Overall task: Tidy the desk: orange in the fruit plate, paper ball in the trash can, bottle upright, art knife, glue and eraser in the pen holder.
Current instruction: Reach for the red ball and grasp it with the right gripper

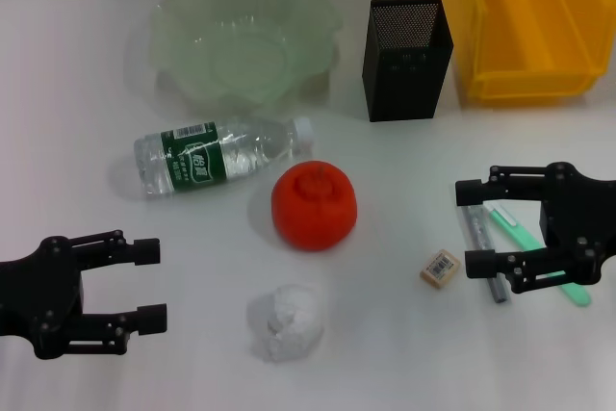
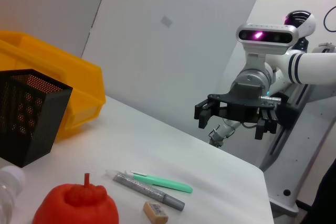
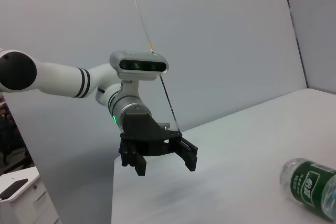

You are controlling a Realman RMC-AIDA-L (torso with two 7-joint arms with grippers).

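Observation:
The red-orange orange (image 1: 314, 205) (image 2: 79, 205) sits mid-table. The clear bottle (image 1: 219, 153) (image 3: 312, 184) lies on its side behind it. A white paper ball (image 1: 287, 321) rests near the front. The tan eraser (image 1: 441, 269) (image 2: 156, 212) lies beside a grey stick (image 1: 474, 231) (image 2: 149, 190) and a green pen-shaped tool (image 1: 508, 229) (image 2: 163, 183); I cannot tell which is the art knife and which the glue. My right gripper (image 1: 472, 228) (image 2: 233, 124) hovers open over these two. My left gripper (image 1: 152, 284) (image 3: 165, 165) stands open at the front left, holding nothing.
At the back stand the pale green fruit plate (image 1: 241, 40), the black mesh pen holder (image 1: 407, 57) (image 2: 29, 114) and the yellow trash can (image 1: 525, 21) (image 2: 52, 77). The table edge runs close behind the right gripper in the left wrist view.

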